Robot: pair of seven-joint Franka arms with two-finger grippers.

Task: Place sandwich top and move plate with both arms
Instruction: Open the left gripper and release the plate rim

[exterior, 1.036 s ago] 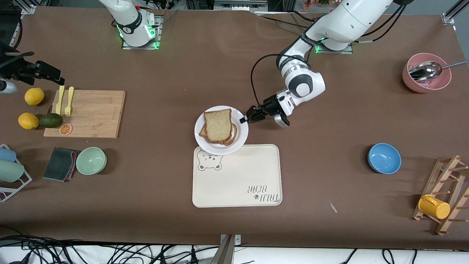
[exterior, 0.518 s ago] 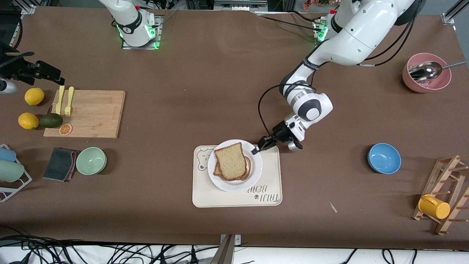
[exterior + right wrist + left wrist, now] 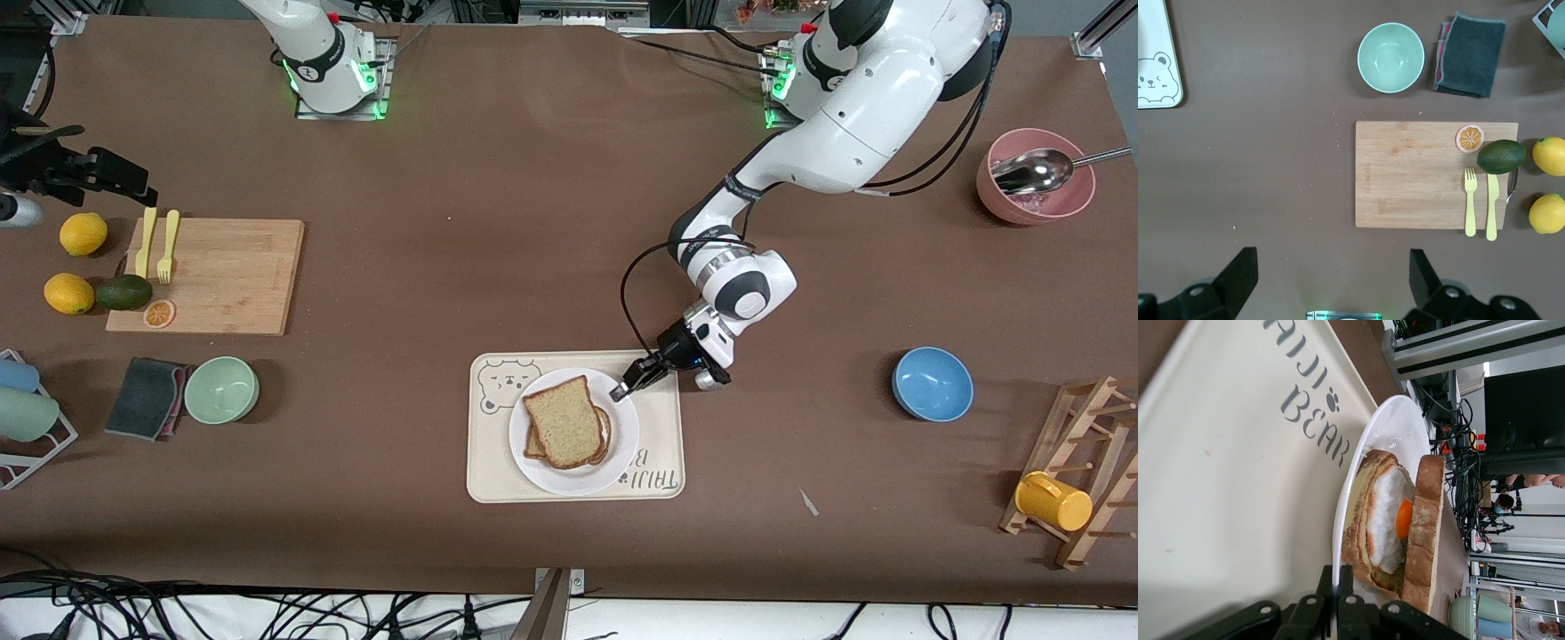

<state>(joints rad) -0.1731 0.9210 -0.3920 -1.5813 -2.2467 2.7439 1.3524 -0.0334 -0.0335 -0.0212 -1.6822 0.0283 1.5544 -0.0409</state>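
Note:
The white plate (image 3: 543, 469) is over the cream bear-printed tray (image 3: 660, 425), near its middle; I cannot tell whether it rests on it. On the plate lies the sandwich, with the tan sandwich top (image 3: 562, 420) over a slice with a fried egg (image 3: 1403, 519). My left gripper (image 3: 620, 388) is shut on the plate's rim (image 3: 1361, 463) at the side toward the left arm's end. In the left wrist view its black fingers (image 3: 1346, 577) pinch the thin white edge beside the sandwich top (image 3: 1425, 520). My right gripper (image 3: 1331, 252) hangs open over bare table near its own base, holding nothing.
A wooden cutting board (image 3: 222, 276) with yellow cutlery, lemons and an avocado, a green bowl (image 3: 221, 388) and a grey cloth (image 3: 145, 397) lie toward the right arm's end. A blue bowl (image 3: 932, 383), a pink bowl with a spoon (image 3: 1036, 175) and a wooden rack (image 3: 1080, 471) lie toward the left arm's end.
My left gripper has carried the plate and sandwich from the table at the tray's farther edge toward the front camera, to over the tray's middle. The right arm has not moved.

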